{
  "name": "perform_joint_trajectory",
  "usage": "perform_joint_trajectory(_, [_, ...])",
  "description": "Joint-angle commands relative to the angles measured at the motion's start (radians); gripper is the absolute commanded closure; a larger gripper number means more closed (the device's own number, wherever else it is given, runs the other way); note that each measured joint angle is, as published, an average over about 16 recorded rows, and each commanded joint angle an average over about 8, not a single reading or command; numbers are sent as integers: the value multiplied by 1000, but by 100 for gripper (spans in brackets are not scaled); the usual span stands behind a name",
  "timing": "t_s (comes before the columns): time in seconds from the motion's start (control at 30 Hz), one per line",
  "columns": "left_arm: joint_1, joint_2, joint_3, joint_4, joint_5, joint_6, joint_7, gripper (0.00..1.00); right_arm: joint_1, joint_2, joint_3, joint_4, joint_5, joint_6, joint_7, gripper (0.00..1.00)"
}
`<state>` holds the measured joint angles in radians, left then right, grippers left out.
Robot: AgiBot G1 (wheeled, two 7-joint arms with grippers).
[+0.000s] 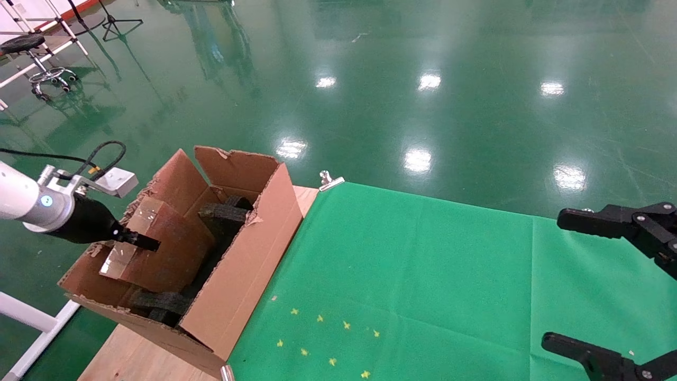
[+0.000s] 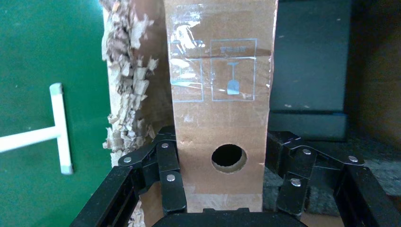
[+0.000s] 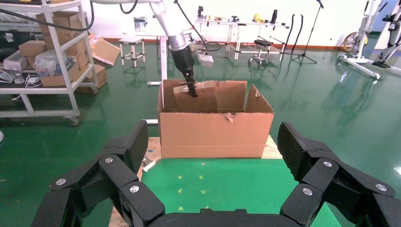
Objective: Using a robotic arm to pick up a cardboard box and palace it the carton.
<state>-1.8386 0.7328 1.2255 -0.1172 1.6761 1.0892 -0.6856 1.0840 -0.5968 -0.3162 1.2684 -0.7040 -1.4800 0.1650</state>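
Carton (image 1: 248, 259) sits at the left end of the table (image 1: 132, 360), beside the green cloth (image 1: 423, 275), its ragged flaps standing open and dark foam blocks (image 1: 225, 214) showing inside. The box (image 1: 158, 248) is in the carton's mouth, tilted, its upper part above the rim and its lower part down among the foam. The left arm (image 1: 21, 203) reaches in from the left, and its gripper (image 1: 138, 241) has the box by its near end. In the left wrist view the black fingers (image 2: 165, 182) press against both long sides of the box (image 2: 220, 109), jaws closed to the box's narrow width, with the round hole (image 2: 229, 158) sitting between them. Shiny clear tape and a printed glass symbol run across the box's face farther out. The carton's torn flap edge (image 2: 125, 85) lies just beside the box on one side, and a foam block (image 2: 309, 71) just beside it on the other.

The right gripper (image 1: 597, 286) is parked at the right edge of the cloth, well apart from the carton. Its jaws stand wide open with nothing between them, as the right wrist view shows, where the carton (image 3: 215, 132) is seen across the cloth with the left gripper (image 3: 191, 89) holding the box (image 3: 189, 99) at its top.
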Motion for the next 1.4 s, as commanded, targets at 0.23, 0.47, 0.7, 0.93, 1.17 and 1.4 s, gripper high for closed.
perform_joint_trajectory(0.23, [54, 42, -8, 76, -9, -131, -5, 61, 0, 0, 0, 0, 0, 0, 0, 0])
perform_joint_trajectory(0.47, [80, 55, -12, 102, -15, -187, -10, 0, 0, 0, 0, 0, 0, 1, 0, 0])
perform_joint_trajectory(0.7, [74, 51, -12, 93, -15, -180, -10, 0, 0, 0, 0, 0, 0, 0, 0, 0])
perform_joint_trajectory(0.93, [69, 48, -11, 88, -14, -171, -10, 0, 0, 0, 0, 0, 0, 0, 0, 0])
perform_joint_trajectory(1.17, [66, 47, -10, 86, -14, -165, -9, 0, 0, 0, 0, 0, 0, 0, 0, 0])
perform_joint_trajectory(1.4, [55, 45, -15, 75, -21, -153, -3, 0, 0, 0, 0, 0, 0, 0, 0, 0])
